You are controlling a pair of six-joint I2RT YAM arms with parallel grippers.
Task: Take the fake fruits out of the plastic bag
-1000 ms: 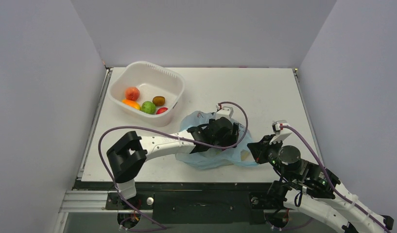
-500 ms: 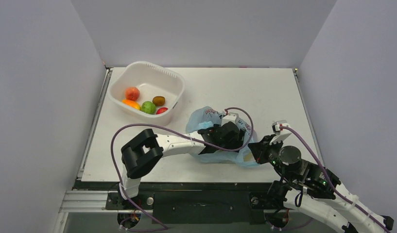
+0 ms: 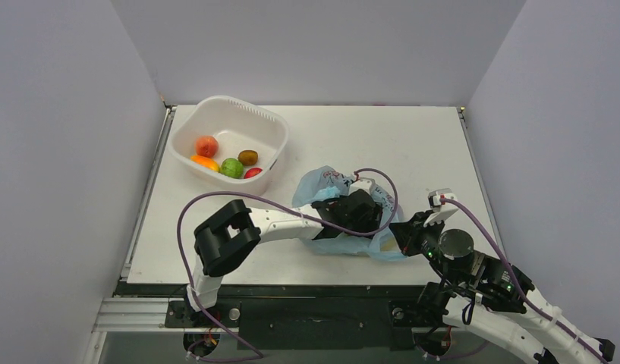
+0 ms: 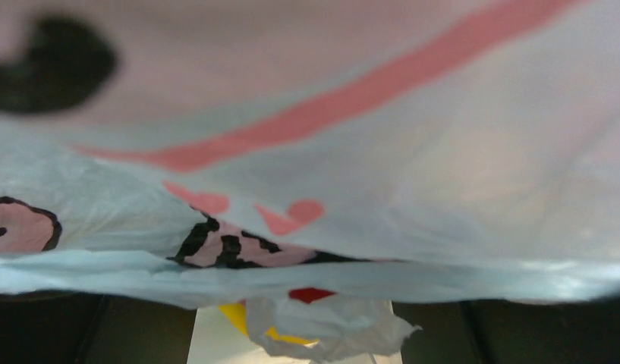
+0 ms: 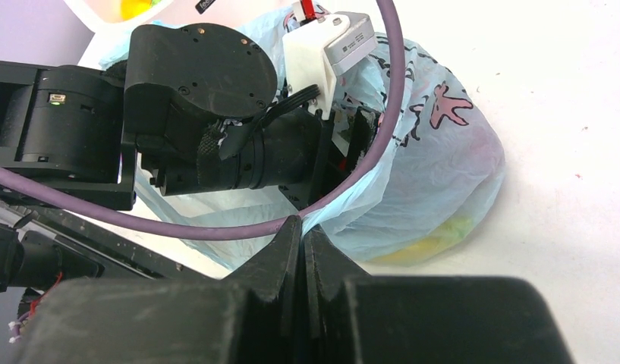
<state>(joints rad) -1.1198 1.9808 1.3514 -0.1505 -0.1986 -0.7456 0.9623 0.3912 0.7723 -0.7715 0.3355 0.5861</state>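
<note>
At the worktop's [image 3: 413, 144] far left stood a white tub [image 3: 229, 98]. It held a red-orange fruit [image 3: 206, 145], an orange fruit [image 3: 204, 161], a green piece [image 3: 231, 167], a brown piece [image 3: 248, 157] and a red fruit [image 3: 253, 173] against its near wall.

The left arm reached rightward across the near half of the worktop to the bag [image 3: 322, 182], which lay crumpled right of centre. The left end effector [image 5: 345, 140] was pushed in among the bag's folds. In the right wrist view its two dark fingers stood spread, with film around them. Printed blue film draped over most of the left wrist view. Below the film's edge, a yellow fruit [image 4: 242, 318] and a sliver of another red fruit [image 4: 310, 294] showed, next to a crumpled wad of film. Both were still in the bag. A yellowish shape also glowed through the bag's lower right side in the right wrist view.

Just right of the bag, the right end effector [image 3: 401, 230] had its fingers pressed together, pinching a fold of the bag's near right edge. The left arm's purple cable [image 5: 215, 227] ran just past its tips.
</note>
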